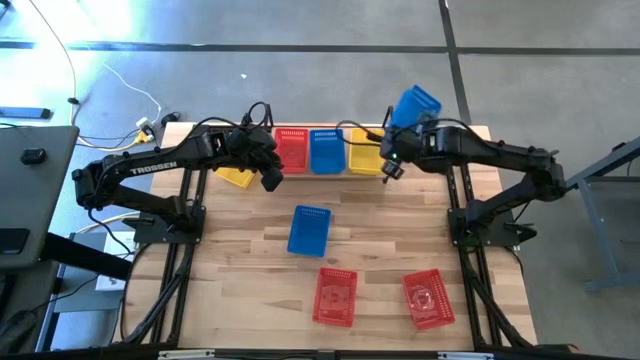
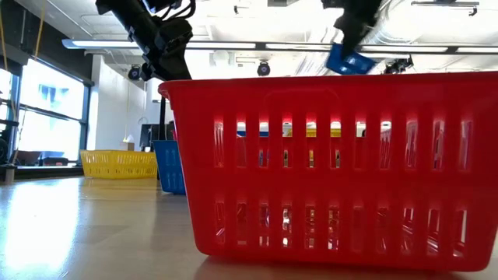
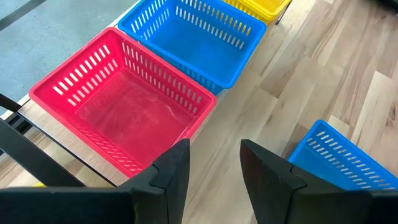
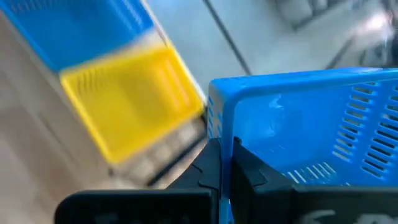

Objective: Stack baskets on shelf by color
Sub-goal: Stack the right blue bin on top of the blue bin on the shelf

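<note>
I see 3 baskets on shelf (image 1: 384,172); right gripper (image 4: 225,163) clamps blue basket (image 1: 415,105); left gripper (image 3: 214,163) open; 5 remain.

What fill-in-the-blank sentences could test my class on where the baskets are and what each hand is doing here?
1. The right hand is shut on the rim of a ____ basket, lifted off the table.
2. On the shelf, the basket between the red basket and the yellow basket is ____.
3. The left hand holds ____.
4. Two ____ baskets lie on the table's near half.

Missing words: blue; blue; nothing; red
</note>
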Motion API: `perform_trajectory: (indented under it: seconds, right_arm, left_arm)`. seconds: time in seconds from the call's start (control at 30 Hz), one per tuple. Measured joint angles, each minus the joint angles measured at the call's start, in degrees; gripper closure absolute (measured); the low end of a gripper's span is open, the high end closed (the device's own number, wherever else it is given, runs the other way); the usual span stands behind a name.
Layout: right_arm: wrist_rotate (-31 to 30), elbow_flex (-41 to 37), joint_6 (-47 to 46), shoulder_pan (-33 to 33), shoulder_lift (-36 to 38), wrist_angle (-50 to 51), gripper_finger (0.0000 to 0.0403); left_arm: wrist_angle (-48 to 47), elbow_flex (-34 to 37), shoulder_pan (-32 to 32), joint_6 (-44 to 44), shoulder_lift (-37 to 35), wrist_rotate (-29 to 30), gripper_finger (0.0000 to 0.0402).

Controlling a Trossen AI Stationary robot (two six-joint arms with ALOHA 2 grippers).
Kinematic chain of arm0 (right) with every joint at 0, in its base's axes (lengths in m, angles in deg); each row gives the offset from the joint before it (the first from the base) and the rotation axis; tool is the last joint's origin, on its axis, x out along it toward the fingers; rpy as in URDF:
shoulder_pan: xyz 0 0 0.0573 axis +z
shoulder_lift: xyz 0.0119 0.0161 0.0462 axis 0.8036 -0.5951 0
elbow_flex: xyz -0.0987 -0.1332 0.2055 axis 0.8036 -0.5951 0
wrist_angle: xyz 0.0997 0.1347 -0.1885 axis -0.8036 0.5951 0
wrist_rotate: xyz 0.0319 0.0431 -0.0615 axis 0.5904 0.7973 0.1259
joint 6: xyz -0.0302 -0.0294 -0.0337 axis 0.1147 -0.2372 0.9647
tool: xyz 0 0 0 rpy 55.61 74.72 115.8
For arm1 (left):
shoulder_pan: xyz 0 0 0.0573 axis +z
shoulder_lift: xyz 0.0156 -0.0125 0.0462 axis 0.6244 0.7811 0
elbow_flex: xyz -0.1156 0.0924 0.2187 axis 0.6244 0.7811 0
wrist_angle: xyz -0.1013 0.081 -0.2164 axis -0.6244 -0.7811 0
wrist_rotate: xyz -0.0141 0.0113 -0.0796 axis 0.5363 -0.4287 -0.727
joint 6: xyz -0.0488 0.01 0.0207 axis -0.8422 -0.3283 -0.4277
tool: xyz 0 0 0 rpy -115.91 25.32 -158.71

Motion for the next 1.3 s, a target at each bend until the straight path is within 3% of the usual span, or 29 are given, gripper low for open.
perform_trajectory:
  seconds: [0.13, 0.53, 0.9, 1.3]
  right_arm:
    - [0.7, 0.0, 10.8, -1.7, -0.2, -11.0, 0.0403]
    - [16.4, 0.0, 30.7, -3.9, -6.0, -33.6, 0.0403]
    - [25.7, 0.0, 27.5, -3.9, -15.5, -36.0, 0.0403]
    - [28.5, 0.0, 26.3, -3.5, -21.1, -35.6, 0.0403]
  left_arm:
    - [0.0, 0.0, 0.0, 0.0, 0.0, 0.0, 0.0271]
    - [-2.3, 0.0, 0.0, 0.0, 0.0, 0.1, 0.0271]
    - [-5.1, 0.0, 0.0, -0.2, 0.0, 0.7, 0.0271]
    - [-5.3, 0.0, 0.0, 0.0, 0.0, 0.7, 0.0271]
